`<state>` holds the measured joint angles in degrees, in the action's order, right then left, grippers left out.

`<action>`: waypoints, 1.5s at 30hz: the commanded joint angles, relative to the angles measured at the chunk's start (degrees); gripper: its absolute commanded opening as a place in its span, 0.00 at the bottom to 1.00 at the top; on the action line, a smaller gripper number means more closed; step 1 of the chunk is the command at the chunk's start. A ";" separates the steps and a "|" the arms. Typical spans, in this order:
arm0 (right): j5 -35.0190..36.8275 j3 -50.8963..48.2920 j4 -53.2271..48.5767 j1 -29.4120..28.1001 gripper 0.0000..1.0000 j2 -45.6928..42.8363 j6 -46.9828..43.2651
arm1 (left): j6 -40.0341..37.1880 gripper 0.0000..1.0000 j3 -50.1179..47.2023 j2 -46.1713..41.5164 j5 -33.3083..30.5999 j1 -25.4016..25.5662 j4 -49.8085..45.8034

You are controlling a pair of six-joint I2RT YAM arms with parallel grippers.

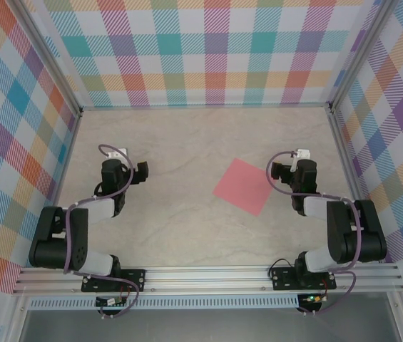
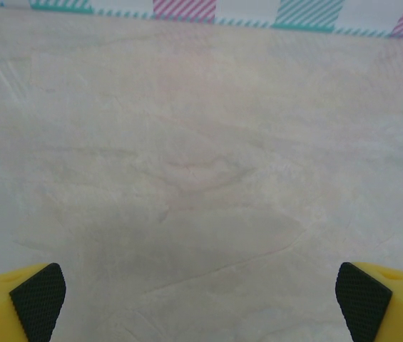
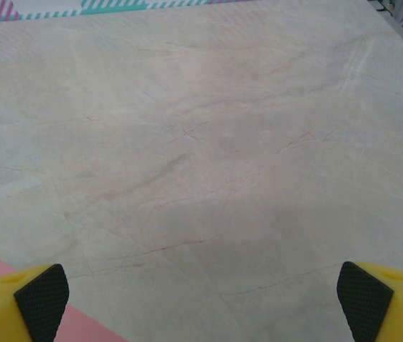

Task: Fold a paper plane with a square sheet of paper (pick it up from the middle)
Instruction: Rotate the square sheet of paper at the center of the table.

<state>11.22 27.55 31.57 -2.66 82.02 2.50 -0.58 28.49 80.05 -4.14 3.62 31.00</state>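
Observation:
The square sheet of paper (image 1: 246, 185), salmon-pink, lies flat and unfolded on the marble table, turned like a diamond, right of centre. My right gripper (image 1: 278, 169) hovers just off the sheet's right corner, open and empty. In the right wrist view its yellow fingers with black pads (image 3: 42, 298) stand wide apart around the gripper (image 3: 202, 303), and a corner of the sheet (image 3: 87, 331) shows at the bottom left. My left gripper (image 1: 142, 171) is well left of the sheet, open over bare table. In the left wrist view the gripper (image 2: 201, 303) holds nothing between its pads (image 2: 38, 298).
The pale marble table (image 1: 187, 142) is walled by plaid panels (image 1: 201, 50) at the back and on both sides. An aluminium rail (image 1: 208, 276) carrying both arm bases runs along the near edge.

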 commanded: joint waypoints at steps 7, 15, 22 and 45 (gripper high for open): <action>5.31 22.18 -48.67 -0.33 1.00 -5.72 23.07 | 12.37 1.00 8.64 -9.77 -1.35 -0.01 -19.49; -10.48 35.10 -61.42 -7.01 1.00 8.36 31.93 | 24.22 1.00 18.04 -11.64 6.39 0.58 -37.88; -11.36 39.57 -58.40 -16.44 1.00 17.96 37.30 | 25.18 1.00 22.70 -11.24 10.55 1.00 -48.20; -16.38 42.86 -63.86 -31.53 1.00 30.82 30.19 | 27.54 1.00 22.64 -9.43 15.87 1.87 -51.18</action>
<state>0.95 75.20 -27.42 -30.87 112.40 33.76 25.43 50.09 70.02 10.02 4.73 -19.00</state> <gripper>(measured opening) 0.999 0.999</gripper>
